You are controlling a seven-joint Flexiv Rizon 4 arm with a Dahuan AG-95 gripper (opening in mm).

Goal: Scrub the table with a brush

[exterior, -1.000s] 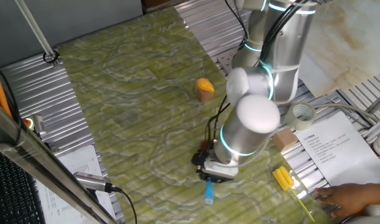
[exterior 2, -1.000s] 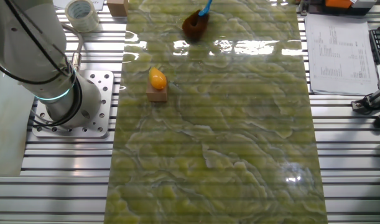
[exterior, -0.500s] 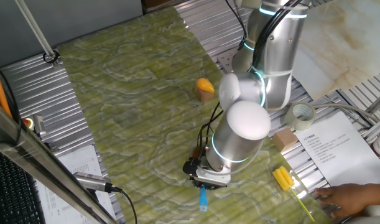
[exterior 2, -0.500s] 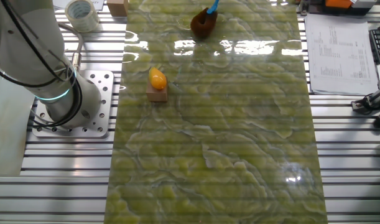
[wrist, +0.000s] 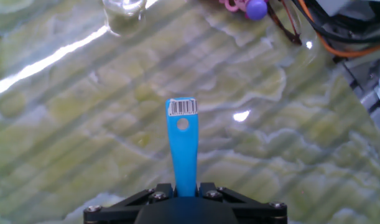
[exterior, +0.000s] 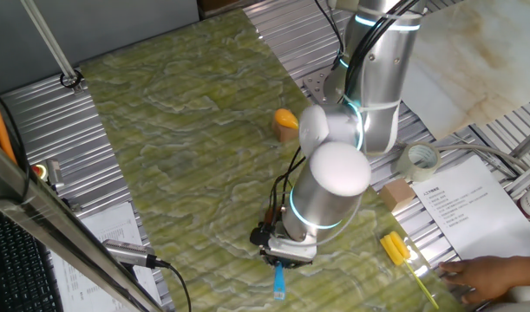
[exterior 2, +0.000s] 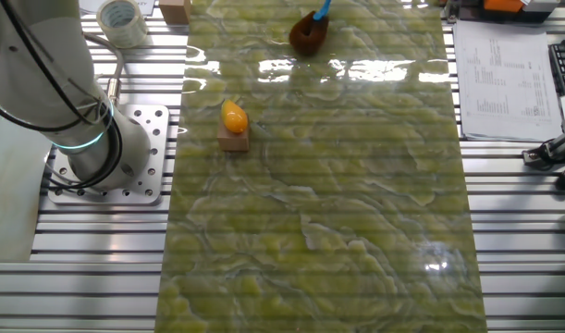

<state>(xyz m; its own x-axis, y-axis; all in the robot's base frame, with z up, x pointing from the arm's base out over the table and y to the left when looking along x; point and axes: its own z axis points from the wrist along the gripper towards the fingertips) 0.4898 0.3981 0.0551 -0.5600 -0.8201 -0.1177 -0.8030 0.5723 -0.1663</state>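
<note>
gripper [exterior: 287,252] low over the table [exterior: 178,147] near its front edge, clamped on the brush [exterior: 279,281]; hand view showed the blue handle [wrist: 183,149] running straight out from between the jaws, barcode sticker at its far end. bristles [exterior 2: 307,35] pressed on the table at the far end in the other fixed view, handle tilted up and away. change: vs 1 s ago the bristle tuft had slid sideways across the marbled top, abt a tuft-width twd the paper side, and in one fixed view the arm w/ handle had swung leftward along the front edge. read that as a scrub stroke under way, brush in contact, not lifted. only a short strip near that end looked covered so far; most of the table untouched, so early-to-mid in task by my guess. orange object on wood block [exterior: 285,124] sat well apart from the stroke path. a person's hand [exterior: 481,277] rested at the corner by the printed sheet [exterior: 460,204], clear of the arm.
</note>
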